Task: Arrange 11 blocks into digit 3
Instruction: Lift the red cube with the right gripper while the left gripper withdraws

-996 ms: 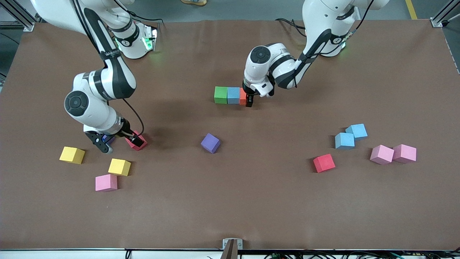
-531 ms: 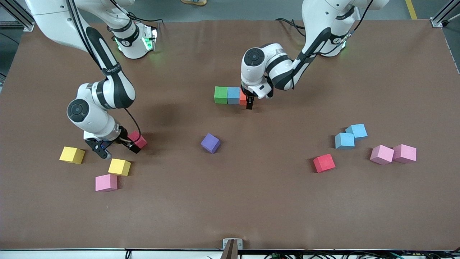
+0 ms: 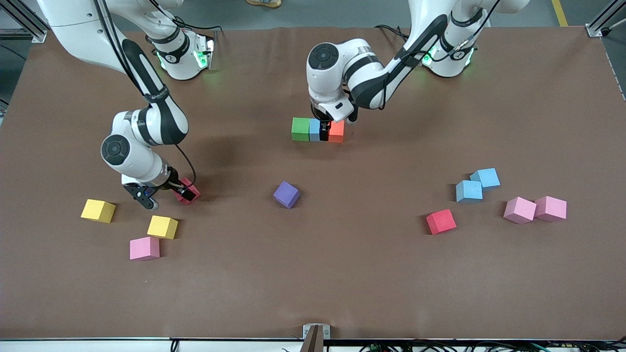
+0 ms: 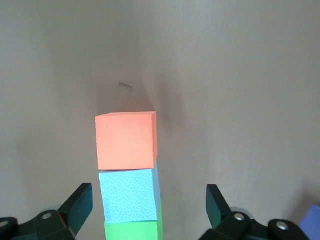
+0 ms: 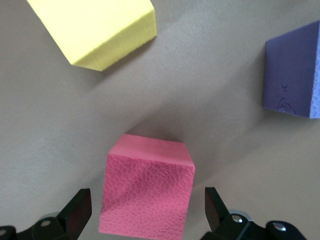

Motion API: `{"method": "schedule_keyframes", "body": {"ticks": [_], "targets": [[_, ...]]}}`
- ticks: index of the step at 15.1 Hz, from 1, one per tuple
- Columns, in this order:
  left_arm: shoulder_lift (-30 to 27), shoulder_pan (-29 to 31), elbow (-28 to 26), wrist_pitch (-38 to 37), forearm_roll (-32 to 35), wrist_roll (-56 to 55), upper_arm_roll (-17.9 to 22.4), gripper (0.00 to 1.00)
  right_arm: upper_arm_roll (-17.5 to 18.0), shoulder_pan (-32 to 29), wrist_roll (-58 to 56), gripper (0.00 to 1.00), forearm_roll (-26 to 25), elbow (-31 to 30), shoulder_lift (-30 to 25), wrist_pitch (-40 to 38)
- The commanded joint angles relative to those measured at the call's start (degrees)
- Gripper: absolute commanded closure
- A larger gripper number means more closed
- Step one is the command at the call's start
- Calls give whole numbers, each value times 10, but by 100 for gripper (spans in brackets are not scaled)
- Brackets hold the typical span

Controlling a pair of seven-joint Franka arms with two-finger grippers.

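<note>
**A:** What has moved?

**B:** The left gripper (image 3: 324, 131) has slid along the row from its orange end. It now hangs over the light blue cube (image 3: 314, 129), and the orange cube (image 3: 336, 131) shows whole. The right gripper (image 5: 146, 200) has shifted only a little.

**A:** And their fingers?

**B:** Both pairs stand wide apart and hold nothing. The left ones hang above the light blue cube without touching it. The green cube (image 3: 300, 129) lies just past it, and these three touching cubes are all there is of the digit. The right ones straddle a red cube (image 5: 147, 192) with gaps on both sides.

**A:** What are the cubes like?

**B:** They are matte, pebbly foam cubes with square edges, all one size, on a brown matte table (image 3: 342, 274).

**A:** What's the count?

**B:** Fourteen: one green, one orange and two purple cubes (image 3: 286, 194). There are three light blue, with two loose ones (image 3: 469, 191) (image 3: 485, 178) touching. There are two red, the second red cube (image 3: 441, 221) toward the left arm's end. There are two yellow cubes (image 3: 98, 210) (image 3: 163, 227) near the right gripper, and three pink cubes (image 3: 144, 248) (image 3: 520, 210) (image 3: 550, 209).

**A:** Is there any writing?

**B:** There is lettering on the right arm's black band (image 3: 156, 95), too small to read.
</note>
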Motion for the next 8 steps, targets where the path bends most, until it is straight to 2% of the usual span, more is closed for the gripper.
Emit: {"method": "schedule_keyframes", "body": {"ticks": [1,6,8], "targets": [[3,8,53,-65,2,27,1,0,6,-7,-3,2,-11,-9,7,11],[7,82,138,-137,5,190,4,0,6,-11,-3,21,-14,1,19,14],[9,123,172,-152,7,279,5,0,6,-11,-3,37,-13,7,25,14]]}}
